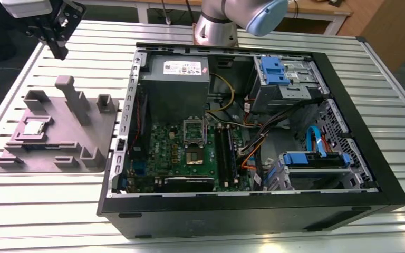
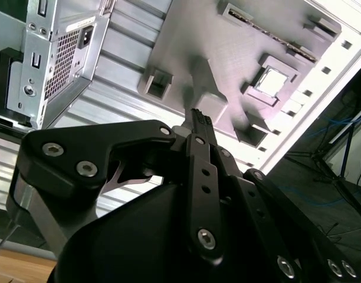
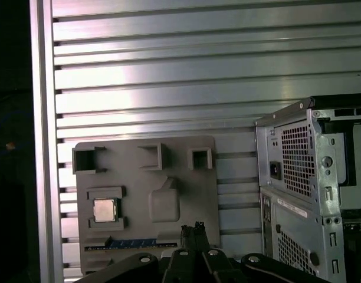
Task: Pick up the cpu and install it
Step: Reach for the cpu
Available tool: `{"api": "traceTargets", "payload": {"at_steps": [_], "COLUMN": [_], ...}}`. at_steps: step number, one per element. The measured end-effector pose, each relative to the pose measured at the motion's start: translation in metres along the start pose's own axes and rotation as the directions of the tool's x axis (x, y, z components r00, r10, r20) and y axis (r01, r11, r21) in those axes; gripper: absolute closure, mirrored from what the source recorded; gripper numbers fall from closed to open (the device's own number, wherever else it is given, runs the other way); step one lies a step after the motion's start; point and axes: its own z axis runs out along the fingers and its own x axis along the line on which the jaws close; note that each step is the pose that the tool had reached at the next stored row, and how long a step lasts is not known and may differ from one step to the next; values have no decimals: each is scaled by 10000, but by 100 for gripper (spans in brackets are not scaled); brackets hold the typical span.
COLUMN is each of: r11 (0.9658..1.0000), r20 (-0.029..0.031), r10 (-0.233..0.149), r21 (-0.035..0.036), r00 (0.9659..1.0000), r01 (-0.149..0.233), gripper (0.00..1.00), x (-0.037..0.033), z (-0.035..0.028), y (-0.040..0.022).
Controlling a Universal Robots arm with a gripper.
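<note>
My arm (image 1: pixel 239 16) stands at the top of the exterior view. My gripper (image 1: pixel 59 50) hangs high at that view's left, pointing down. Its fingers (image 3: pixel 184 232) are pressed together in both wrist views.

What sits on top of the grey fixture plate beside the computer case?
The cpu lies flat in a square raised holder on the fixture plate, with a tall post and several hollow blocks nearby. The surface beneath the cpu is covered.
</note>
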Motion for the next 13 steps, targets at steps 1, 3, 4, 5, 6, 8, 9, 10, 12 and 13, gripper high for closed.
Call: {"api": "traceTargets", "payload": {"at_steps": [1,3,4,5,6,8,9,10,12,13], "r11": [10000,10000,10000,10000,10000,10000,10000,10000,10000,10000], "r20": [-1,-1,-1,-1,-1,-1,-1,-1,-1,-1], "r10": [0,0,0,0,0,0,0,0,0,0], "r21": [1,0,1,0,0,0,1,1,0,1], "r00": [10000,10000,10000,10000,10000,10000,10000,10000,10000,10000], "r01": [0,0,0,0,0,0,0,0,0,0], "gripper": [90,90,90,90,90,90,90,90,90,90], "x": [5,14,19,25,31,44,53,61,79,89], "z": [-1,0,0,0,0,0,0,1,1,1], "y": [0,-1,-1,-2,-2,-3,-4,-5,-6,-7]}}
